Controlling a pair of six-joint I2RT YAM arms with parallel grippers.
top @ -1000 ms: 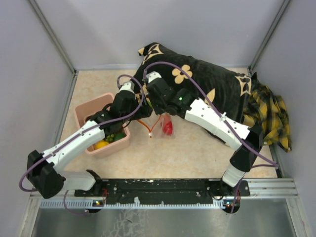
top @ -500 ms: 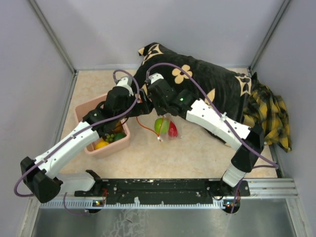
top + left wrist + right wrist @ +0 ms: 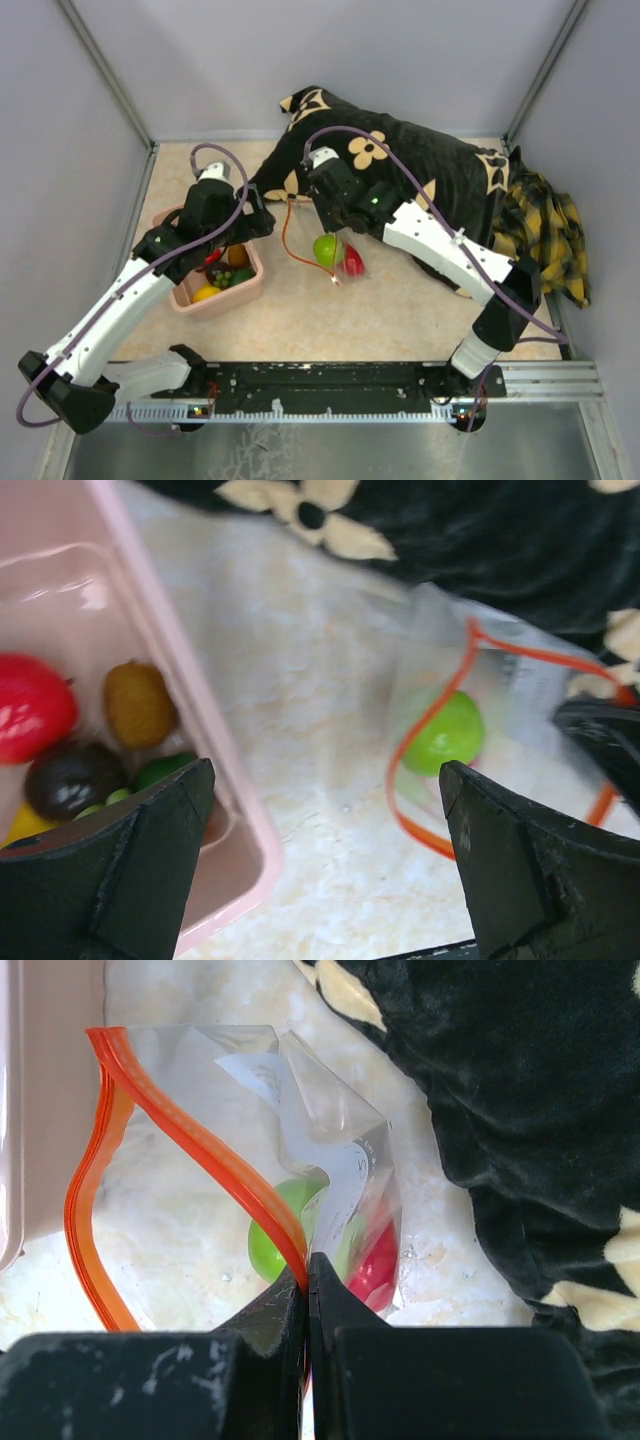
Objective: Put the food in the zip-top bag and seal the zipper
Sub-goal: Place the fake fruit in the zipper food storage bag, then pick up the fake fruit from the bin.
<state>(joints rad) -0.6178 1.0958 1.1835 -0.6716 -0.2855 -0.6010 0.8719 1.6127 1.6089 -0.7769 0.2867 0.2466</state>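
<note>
In zip-top bag (image 3: pixel 330 1120): green, red food (image 3: pixel 270 1238) | right gripper (image 3: pixel 308 1268) clamps zipper (image 3: pixel 182 1125)

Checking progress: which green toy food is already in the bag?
The lime-green one, beside a red piece in the zip-top bag; the darker green one lies in the pink tub.

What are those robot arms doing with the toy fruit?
They are packing toy food into a bag. The right pincer is pinched shut on the orange zipper of the clear zip-top bag, holding its mouth open. A green toy fruit and a red one are already inside. The left pincer hangs open and empty between the bag and the pink tub, where more toy food waits. The zipper is not sealed yet.
</note>
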